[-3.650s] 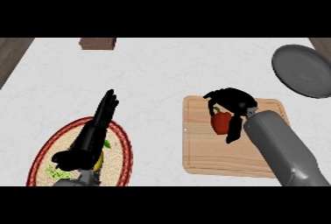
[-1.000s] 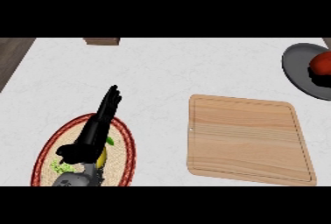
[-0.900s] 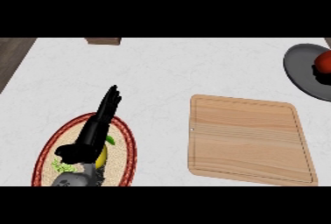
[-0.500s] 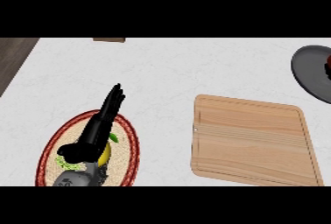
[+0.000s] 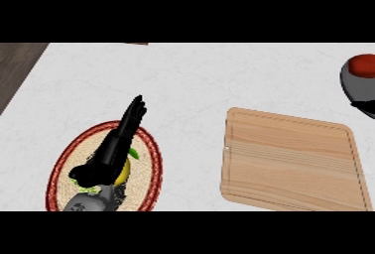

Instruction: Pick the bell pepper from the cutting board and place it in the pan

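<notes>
Head view: pepper moved off the board, task looked done.
Bell pepper sat in the pan, beyond the bare cutting board; left hand rested, fingers straight, left of it; right hand was still at the pan.

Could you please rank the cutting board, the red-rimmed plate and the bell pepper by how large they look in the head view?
1. Cutting board, the largest.
2. Red-rimmed plate, partly covered by the left hand.
3. Bell pepper, the smallest, though the view's right edge cuts it off.
</notes>
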Controlling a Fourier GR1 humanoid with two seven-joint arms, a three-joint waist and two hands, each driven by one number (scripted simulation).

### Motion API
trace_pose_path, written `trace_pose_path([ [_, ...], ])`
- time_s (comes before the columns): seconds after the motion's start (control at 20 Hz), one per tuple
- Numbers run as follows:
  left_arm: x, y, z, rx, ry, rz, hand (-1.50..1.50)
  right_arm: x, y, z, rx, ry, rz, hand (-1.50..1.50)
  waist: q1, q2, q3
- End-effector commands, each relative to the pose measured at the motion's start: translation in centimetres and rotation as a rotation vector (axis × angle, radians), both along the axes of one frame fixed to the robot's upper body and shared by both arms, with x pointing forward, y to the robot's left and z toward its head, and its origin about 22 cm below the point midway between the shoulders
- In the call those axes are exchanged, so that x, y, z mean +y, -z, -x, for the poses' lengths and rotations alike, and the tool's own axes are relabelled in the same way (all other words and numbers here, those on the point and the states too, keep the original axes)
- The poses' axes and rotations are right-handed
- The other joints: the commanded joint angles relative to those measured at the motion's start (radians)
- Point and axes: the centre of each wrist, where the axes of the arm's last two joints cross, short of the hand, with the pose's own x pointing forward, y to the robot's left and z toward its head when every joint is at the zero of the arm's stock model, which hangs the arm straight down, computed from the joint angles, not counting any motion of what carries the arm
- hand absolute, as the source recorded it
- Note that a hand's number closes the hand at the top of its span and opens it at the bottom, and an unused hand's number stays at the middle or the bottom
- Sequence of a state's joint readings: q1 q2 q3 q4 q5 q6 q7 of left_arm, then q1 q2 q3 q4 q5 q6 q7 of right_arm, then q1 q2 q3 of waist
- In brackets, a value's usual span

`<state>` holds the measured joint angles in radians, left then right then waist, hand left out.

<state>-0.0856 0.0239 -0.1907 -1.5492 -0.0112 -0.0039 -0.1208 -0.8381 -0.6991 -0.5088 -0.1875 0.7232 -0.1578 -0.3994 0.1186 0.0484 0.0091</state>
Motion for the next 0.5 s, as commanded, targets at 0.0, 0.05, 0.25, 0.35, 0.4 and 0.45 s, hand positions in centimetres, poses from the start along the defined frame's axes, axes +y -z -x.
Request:
trace_pose_path([
  [0.0, 0.0, -0.2, -0.1, -0.006, 0.001, -0.002, 0.00, 1.7, 0.7, -1.0, -0.015, -0.043, -0.075, -1.50, 0.003, 0.003, 0.002],
  [0.05, 0.3, -0.5, -0.5, -0.016, -0.004, -0.003, 0.00, 0.5, -0.7, -0.8, -0.046, -0.063, -0.093, -1.50, -0.007, 0.001, 0.002],
  [0.25, 0.4, -0.1, 0.0, -0.008, -0.009, -0.003, 0.00, 0.9, -0.9, -1.1, -0.259, -0.030, -0.223, -1.50, -0.022, -0.004, 0.003],
  [0.35, 0.2, 0.0, -0.1, -0.004, -0.016, -0.003, 0.00, 0.9, -1.1, -1.2, -0.309, -0.020, -0.278, -1.50, -0.028, -0.005, 0.002],
  [0.4, 0.8, -0.2, 0.2, 0.005, -0.020, -0.003, 0.00, -0.1, -1.0, -0.5, -0.306, -0.020, -0.315, -1.50, -0.029, -0.009, 0.002],
  [0.45, 0.5, 0.2, 0.1, 0.003, -0.039, 0.002, 0.00, -1.4, -2.6, -0.1, -0.315, -0.040, -0.345, -1.50, -0.041, -0.011, 0.001],
])
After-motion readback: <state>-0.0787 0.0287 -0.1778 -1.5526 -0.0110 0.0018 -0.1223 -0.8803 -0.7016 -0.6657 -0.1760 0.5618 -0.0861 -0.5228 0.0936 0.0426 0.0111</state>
